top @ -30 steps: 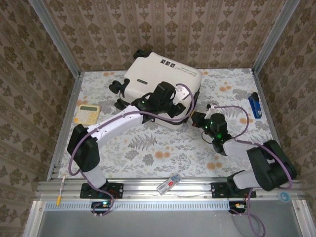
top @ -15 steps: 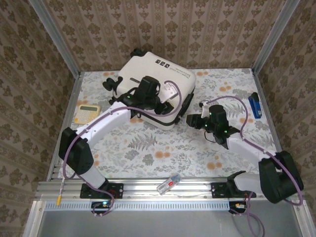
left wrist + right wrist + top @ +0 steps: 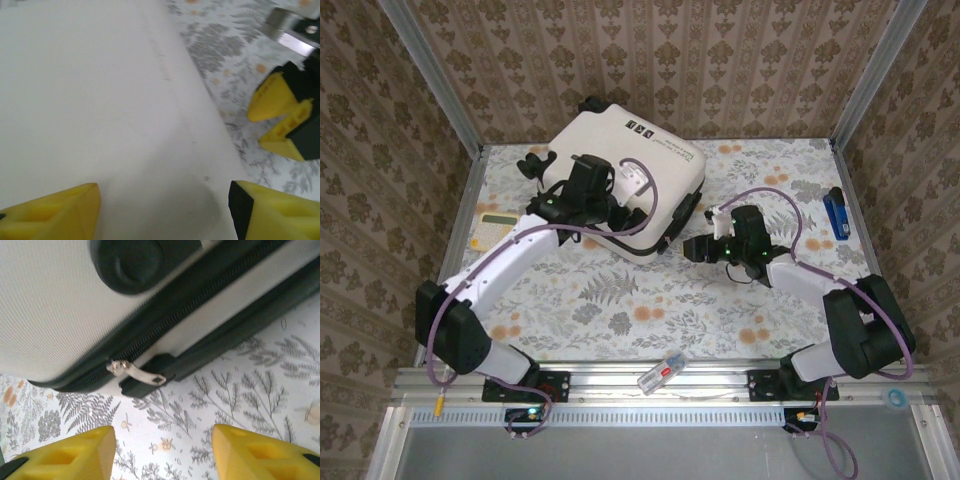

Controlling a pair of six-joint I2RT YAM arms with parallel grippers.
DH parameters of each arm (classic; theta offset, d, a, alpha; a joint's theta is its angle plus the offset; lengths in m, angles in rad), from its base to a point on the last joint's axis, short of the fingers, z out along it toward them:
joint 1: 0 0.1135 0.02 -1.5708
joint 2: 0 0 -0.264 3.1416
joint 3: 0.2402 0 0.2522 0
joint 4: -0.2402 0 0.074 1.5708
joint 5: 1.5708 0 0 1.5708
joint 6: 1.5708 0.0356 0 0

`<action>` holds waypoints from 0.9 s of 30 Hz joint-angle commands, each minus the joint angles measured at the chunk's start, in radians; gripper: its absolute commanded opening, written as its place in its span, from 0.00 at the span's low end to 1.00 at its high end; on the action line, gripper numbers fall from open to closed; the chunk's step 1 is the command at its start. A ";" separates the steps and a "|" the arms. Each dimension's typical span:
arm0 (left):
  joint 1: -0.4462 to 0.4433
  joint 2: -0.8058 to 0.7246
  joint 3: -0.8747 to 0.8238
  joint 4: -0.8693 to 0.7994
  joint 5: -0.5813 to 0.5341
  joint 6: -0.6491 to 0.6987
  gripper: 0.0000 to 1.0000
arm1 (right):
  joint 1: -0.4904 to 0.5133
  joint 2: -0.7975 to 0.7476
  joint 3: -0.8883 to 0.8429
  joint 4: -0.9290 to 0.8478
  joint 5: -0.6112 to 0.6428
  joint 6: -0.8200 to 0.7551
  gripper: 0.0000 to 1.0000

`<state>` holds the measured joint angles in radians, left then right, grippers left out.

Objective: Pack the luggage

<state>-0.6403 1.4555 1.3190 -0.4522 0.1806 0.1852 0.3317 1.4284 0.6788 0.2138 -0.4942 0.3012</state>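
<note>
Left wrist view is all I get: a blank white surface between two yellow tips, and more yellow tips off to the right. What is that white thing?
Observer: A white suitcase. From above it looks closed and lies on a flowered table.
Operator: And those other yellow tips?
Observer: They belong to the right gripper. Its jaws are open and it faces the suitcase's side without touching it.
Operator: What is it facing there?
Observer: A silver zip pull hanging from the black zip line.

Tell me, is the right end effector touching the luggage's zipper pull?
Apart. Right wrist view shows tablecloth between the right end effector and the zipper pull.
</note>
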 commanded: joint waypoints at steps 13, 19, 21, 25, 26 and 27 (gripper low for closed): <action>0.163 -0.226 -0.171 0.033 -0.254 -0.407 0.64 | -0.221 0.352 0.736 -0.232 -0.090 0.057 0.77; 0.245 -0.233 -0.193 -0.034 -0.184 -0.440 0.57 | -0.238 0.590 1.010 -0.318 -0.239 0.045 0.84; 0.267 -0.229 -0.220 -0.013 -0.151 -0.452 0.56 | -0.238 0.648 1.056 -0.313 -0.286 0.059 0.84; 0.314 -0.185 -0.267 0.085 -0.047 -0.454 0.57 | -0.234 0.694 1.047 -0.213 -0.394 0.115 0.82; 0.321 -0.167 -0.274 0.119 -0.018 -0.448 0.57 | -0.231 0.695 1.036 -0.191 -0.426 0.127 0.82; 0.326 -0.147 -0.275 0.138 -0.006 -0.446 0.57 | -0.230 0.693 1.019 -0.170 -0.454 0.136 0.81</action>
<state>-0.3309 1.2709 1.0592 -0.4072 0.0738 -0.2440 0.0856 2.1075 1.7020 0.0166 -0.8154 0.4042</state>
